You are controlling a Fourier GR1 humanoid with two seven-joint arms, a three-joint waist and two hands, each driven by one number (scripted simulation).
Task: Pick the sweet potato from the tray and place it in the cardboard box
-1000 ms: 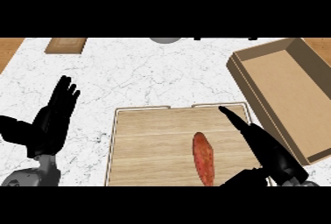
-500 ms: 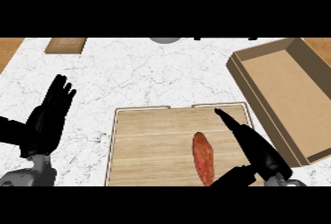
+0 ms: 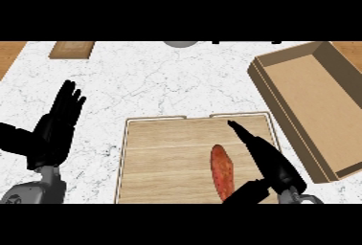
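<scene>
Spreading across the whole view, the white marbled counter [image 3: 176, 76] carries everything else, and the largest thing on it is the cardboard box [image 3: 279, 88] at the far right, lying open-topped and slanted, with nothing showing inside it, so it looks ready to take what is dropped in from above. Next in size, the wooden tray [image 3: 163, 153] sits near the middle front, its right rim close beside the box's near left wall, which should keep the carry short. At the left, the left hand [image 3: 56, 127] rests over the counter clear of the tray, fingers straight and pointing away, holding nothing; it seems parked out of the way. On the right side of the tray, the right hand [image 3: 265, 158] lies low with its fingers stretched straight toward the far edge and the thumb angled in at the near end, so the hand is spread apart and not clamped on anything. The sweet potato [image 3: 222, 171], a slim reddish piece, lies lengthwise on the tray just left of those fingers, its near end next to the thumb; whether they touch it I cannot tell. Judging by that placing, the hand is lined up along the potato's length to close round it. Smallest, a wooden board [image 3: 72, 49] sits at the far left.
</scene>
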